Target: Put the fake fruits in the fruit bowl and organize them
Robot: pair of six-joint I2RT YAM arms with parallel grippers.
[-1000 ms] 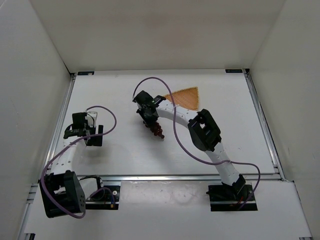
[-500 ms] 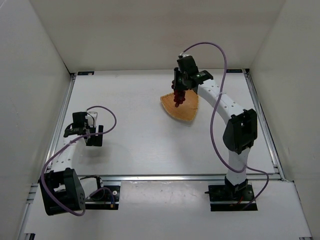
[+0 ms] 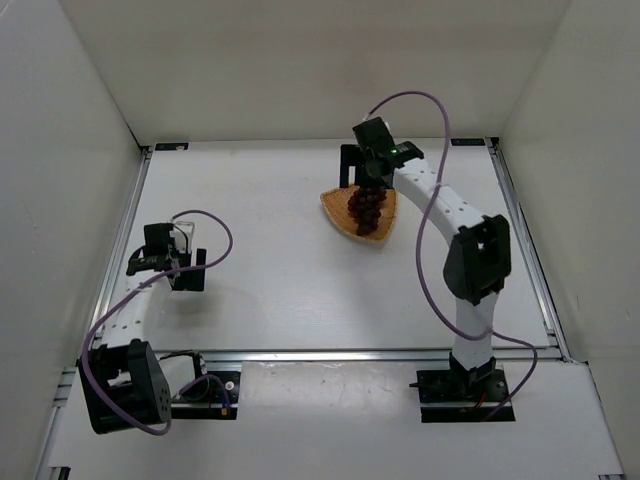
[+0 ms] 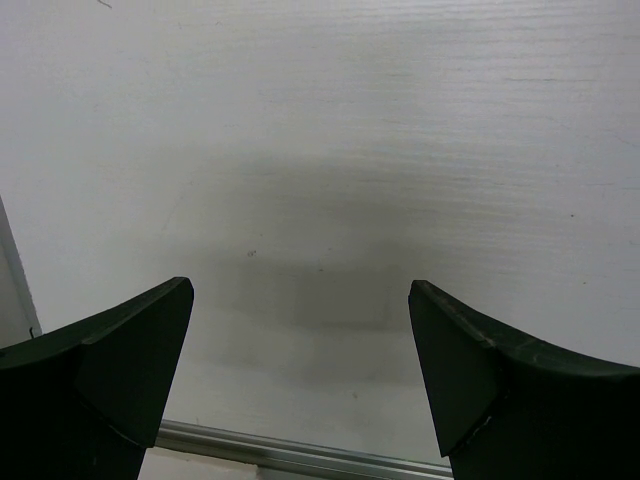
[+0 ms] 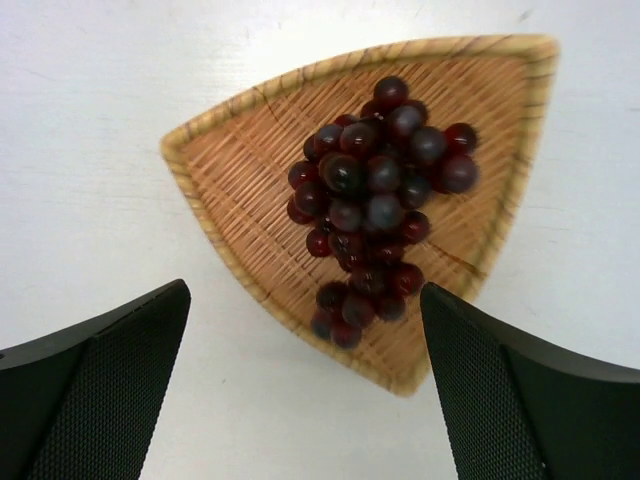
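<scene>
The bunch of dark red-purple grapes (image 5: 375, 200) lies inside the orange-tan wicker fruit bowl (image 5: 230, 180), its tail reaching toward the near rim. My right gripper (image 5: 305, 290) hangs above the bowl, open, with nothing between its fingers. From above, the grapes (image 3: 366, 207) rest in the bowl (image 3: 340, 212) at the back middle of the table, just below the right gripper (image 3: 365, 178). My left gripper (image 3: 172, 268) is far off at the left side, and the left wrist view shows it (image 4: 300, 290) open over bare table.
A metal rail (image 4: 300, 455) runs along the table edge just under the left gripper. White walls (image 3: 90, 150) enclose the table on three sides. Purple cables (image 3: 430, 110) loop off both arms.
The right arm carried the grapes from the table's middle to above the bowl, then opened; the grapes now lie in the bowl. The left arm has not moved.
</scene>
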